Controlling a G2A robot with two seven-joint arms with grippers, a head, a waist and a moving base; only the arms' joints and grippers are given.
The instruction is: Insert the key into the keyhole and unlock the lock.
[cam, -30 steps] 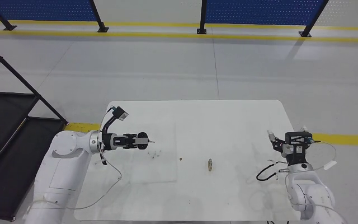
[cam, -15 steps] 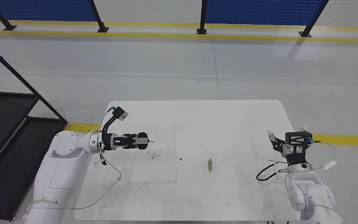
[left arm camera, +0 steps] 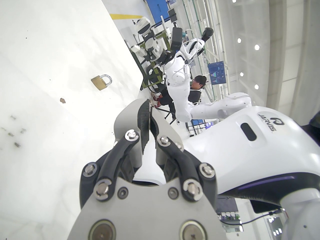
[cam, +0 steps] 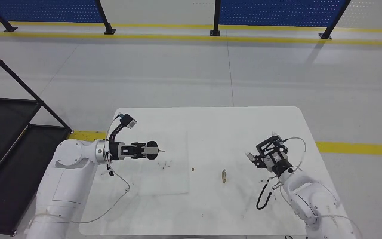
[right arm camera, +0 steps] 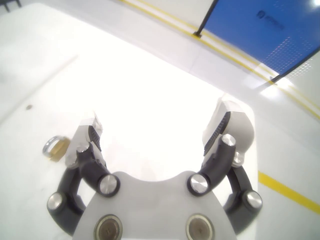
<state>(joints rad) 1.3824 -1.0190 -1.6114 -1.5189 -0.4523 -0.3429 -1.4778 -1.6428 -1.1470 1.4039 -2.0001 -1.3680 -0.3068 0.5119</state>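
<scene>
Worktop: a white worktop (cam: 239, 125) with rounded corners carried the task's things.
Lock: a small padlock (cam: 224, 175) with a brass body and a silver shackle stood on its narrow side edge on the worktop, right of centre in the top view. It sat between the two grippers, nearer the right one, and touched neither. In the left wrist view the lock (left arm camera: 101, 82) showed its shackle seated in the body.
Left gripper: the left gripper (cam: 156, 151) was held over the left part of the worktop, pointing towards the lock and well apart from it. In the left wrist view the fingers (left arm camera: 143, 116) were pressed almost together.
Key: a thin sliver, taken to be the key (cam: 162, 151), projected from the left fingertips in the top view. Its shape was too small to confirm.
Right gripper: the right gripper (cam: 253, 160) was over the right part of the worktop, near the lock. Its own wrist view showed the right gripper (right arm camera: 160, 118) spread wide with nothing between the fingers, and the lock (right arm camera: 56, 148) just beside one finger, partly hidden by it.
Surface marks: a cluster of small dark marks (cam: 164, 162) lay just beyond the left gripper, and a brown spot (cam: 192, 170) lay between them and the lock.
</scene>
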